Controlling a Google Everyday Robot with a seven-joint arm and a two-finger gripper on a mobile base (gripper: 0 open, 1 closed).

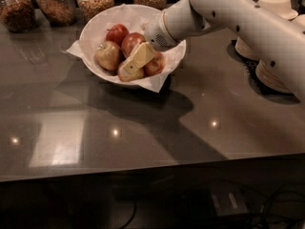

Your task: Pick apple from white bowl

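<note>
I am watching the pincer (136,62) sitting low inside the white bowl (107,76), down among the fruit, with the arm reaching in over the bowl's right rim. The apple (132,42) is lying in the bowl, just behind the pincer and touching or nearly touching it. A smaller deep-red apple (116,32) is sitting to its left and a pale yellowish apple (107,55) nearer the front. I am judging the reach into the bowl as done, while the grasp is unconfirmed and the lift clear of the rim is not yet done. I cannot tell whether the pincer is wide, narrow or gripping anything, since it is lying tight against the fruit. The apple is looking round and the largest of the lot, dull red with an orange-yellow blush and a glossy highlight on top. The bowl is resting on the dark desk (143,128), its paper lining (74,50) poking out over the rim.
</note>
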